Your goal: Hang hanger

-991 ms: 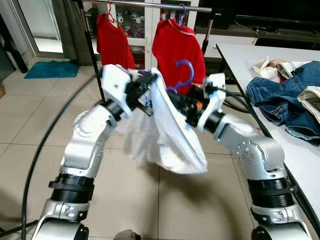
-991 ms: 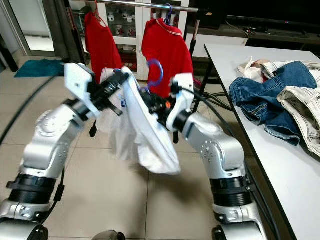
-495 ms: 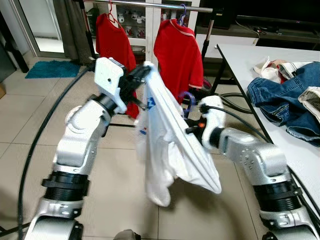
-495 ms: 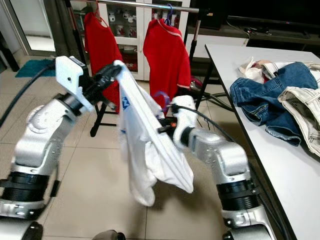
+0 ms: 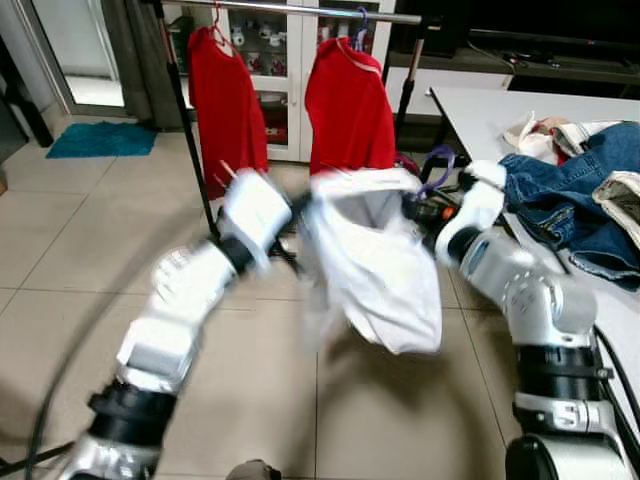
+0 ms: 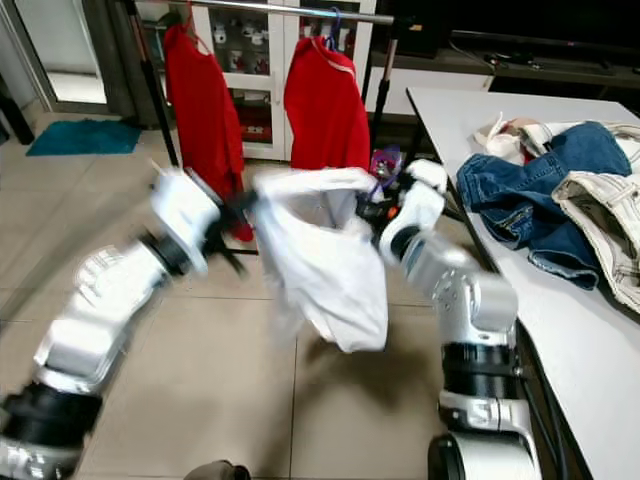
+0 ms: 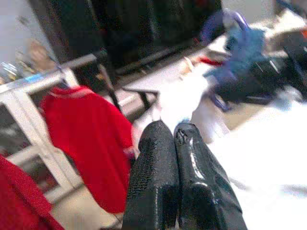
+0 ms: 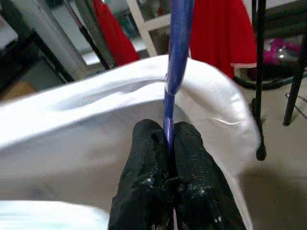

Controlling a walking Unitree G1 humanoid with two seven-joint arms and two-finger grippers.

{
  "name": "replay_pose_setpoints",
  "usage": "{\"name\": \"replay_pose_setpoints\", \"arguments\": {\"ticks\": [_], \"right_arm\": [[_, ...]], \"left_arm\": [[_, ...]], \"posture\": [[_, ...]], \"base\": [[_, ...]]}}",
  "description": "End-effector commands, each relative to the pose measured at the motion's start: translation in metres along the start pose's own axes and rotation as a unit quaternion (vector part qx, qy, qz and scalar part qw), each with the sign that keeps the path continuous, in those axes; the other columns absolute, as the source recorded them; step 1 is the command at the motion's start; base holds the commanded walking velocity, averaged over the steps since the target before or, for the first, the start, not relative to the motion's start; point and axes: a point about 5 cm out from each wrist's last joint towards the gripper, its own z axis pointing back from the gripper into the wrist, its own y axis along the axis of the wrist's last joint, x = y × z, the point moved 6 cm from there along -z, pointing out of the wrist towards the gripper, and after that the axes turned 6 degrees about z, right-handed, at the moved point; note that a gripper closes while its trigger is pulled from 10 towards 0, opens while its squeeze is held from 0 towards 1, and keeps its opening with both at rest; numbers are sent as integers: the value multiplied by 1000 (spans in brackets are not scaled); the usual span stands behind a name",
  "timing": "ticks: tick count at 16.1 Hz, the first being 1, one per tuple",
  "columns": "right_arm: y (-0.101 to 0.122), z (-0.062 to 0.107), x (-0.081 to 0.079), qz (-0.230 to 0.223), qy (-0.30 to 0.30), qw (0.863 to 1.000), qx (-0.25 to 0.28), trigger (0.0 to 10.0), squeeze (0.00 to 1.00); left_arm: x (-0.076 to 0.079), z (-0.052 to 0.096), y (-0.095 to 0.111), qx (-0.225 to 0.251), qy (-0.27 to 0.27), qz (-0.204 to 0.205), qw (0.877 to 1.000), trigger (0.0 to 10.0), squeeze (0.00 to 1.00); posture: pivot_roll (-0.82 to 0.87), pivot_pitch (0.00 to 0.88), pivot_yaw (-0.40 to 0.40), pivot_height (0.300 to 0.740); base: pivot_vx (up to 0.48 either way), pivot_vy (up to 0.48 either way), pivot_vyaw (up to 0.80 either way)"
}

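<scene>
A white shirt (image 5: 375, 260) on a blue hanger (image 8: 176, 57) hangs stretched between my two grippers, in front of the clothes rack. My right gripper (image 8: 168, 139) is shut on the hanger's stem, and the hook (image 5: 437, 160) sticks up above it. At the shirt's other end, my left gripper (image 5: 300, 207) is shut on the cloth edge; its fingers (image 7: 158, 158) are pressed together. The left arm is blurred by motion. The rack's rail (image 5: 300, 9) runs across the top, well above the hanger.
Two red shirts (image 5: 225, 95) (image 5: 350, 100) hang on the rail. The rack's black posts (image 5: 185, 110) stand behind my arms. A white table (image 5: 480, 105) on the right carries jeans (image 5: 560, 185) and other clothes. A teal mat (image 5: 100, 140) lies on the tiled floor.
My left arm has dropped and swung inward fast, lowering its end of the shirt. My right gripper has lowered a little and moved right with the hanger, so the shirt now spreads level between them.
</scene>
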Motion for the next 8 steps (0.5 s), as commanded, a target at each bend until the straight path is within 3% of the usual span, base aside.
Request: {"name": "replay_pose_setpoints", "arguments": {"ticks": [1, 3, 5, 6, 7, 8], "right_arm": [[16, -1, -6, -10, 8, 999, 29, 10000, 0], [26, -5, -21, -12, 28, 998, 51, 10000, 0], [31, -6, -31, -15, 47, 997, 62, 10000, 0], [33, -6, -37, -15, 59, 996, 67, 10000, 0], [35, -5, -42, -13, 75, 994, 72, 10000, 0], [35, -5, -42, -13, 75, 994, 72, 10000, 0]], "left_arm": [[18, -5, 9, 9, -37, -4, 999, 0, 0], [45, -10, 3, -2, -82, 31, 996, 0, 0], [42, -11, 5, 2, -72, 34, 997, 0, 0], [37, -12, 5, -2, -61, 37, 997, 2863, 0], [33, -10, 4, -5, -58, 40, 998, 10000, 0], [33, -10, 4, -5, -58, 40, 998, 10000, 0]], "posture": [[75, 0, -30, 740], [76, 0, -30, 740], [76, 0, -30, 740], [78, 0, -30, 740], [79, 0, -31, 740], [79, 0, -31, 740]], "base": [[0, 0, 0], [0, 0, 0], [0, 0, 0], [0, 0, 0], [0, 0, 0], [0, 0, 0]]}}
